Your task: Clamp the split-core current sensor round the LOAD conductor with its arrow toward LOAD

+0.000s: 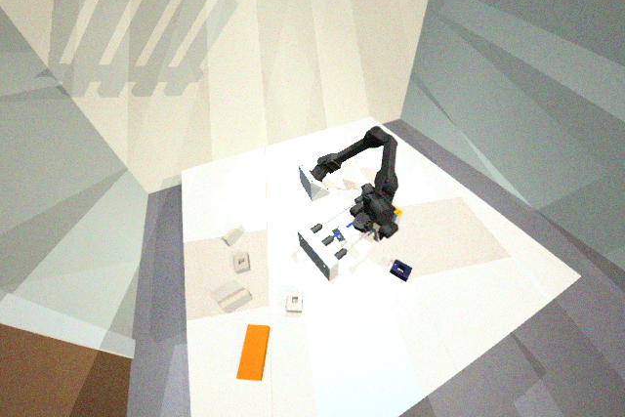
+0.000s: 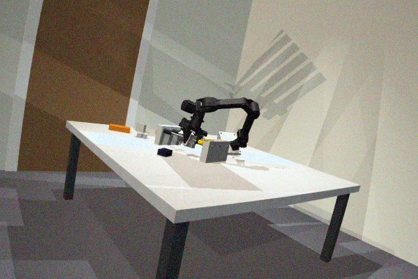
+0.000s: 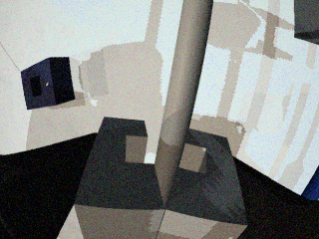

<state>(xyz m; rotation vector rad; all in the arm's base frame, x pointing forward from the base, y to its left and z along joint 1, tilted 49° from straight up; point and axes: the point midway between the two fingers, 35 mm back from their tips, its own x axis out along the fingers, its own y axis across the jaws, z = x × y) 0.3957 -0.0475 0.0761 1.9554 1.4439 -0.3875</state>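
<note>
From the left of the table [image 1: 363,352] [image 2: 142,164], seen from above, come a pale wedge [image 1: 232,234], a pale holed block [image 1: 241,261] and a ridged block [image 1: 230,296]. Nearer the front lies the orange bar [image 1: 253,352] [image 2: 119,128], with a second holed block [image 1: 294,302] [image 2: 142,135] to its right.

Next stands the grey end panel [image 1: 316,255], three dark caps in a row beside it; blue marks show between the rods. Behind, near my arm's base, is a tilted white panel [image 1: 311,183].

Then comes my gripper [image 1: 376,234] [image 2: 191,138] [image 3: 162,151], low among the rods and closed on the grey sensor [image 2: 191,141] [image 3: 112,174]. In the wrist view its two halves sit between my black fingers, meeting at the bottom and spread apart above. A grey conductor [image 3: 186,75] runs down between them, so the sensor is around it but not shut. I cannot read a LOAD marker or make out the arrow, so I cannot tell which conductor this is or which way the sensor points.

Past my wrist a yellow piece [image 1: 397,211] [image 2: 205,141] peeks out. Farthest right, well apart from my grip, the navy block [image 1: 401,268] [image 2: 164,151] [image 3: 48,83] lies on the table, its square hole showing.
</note>
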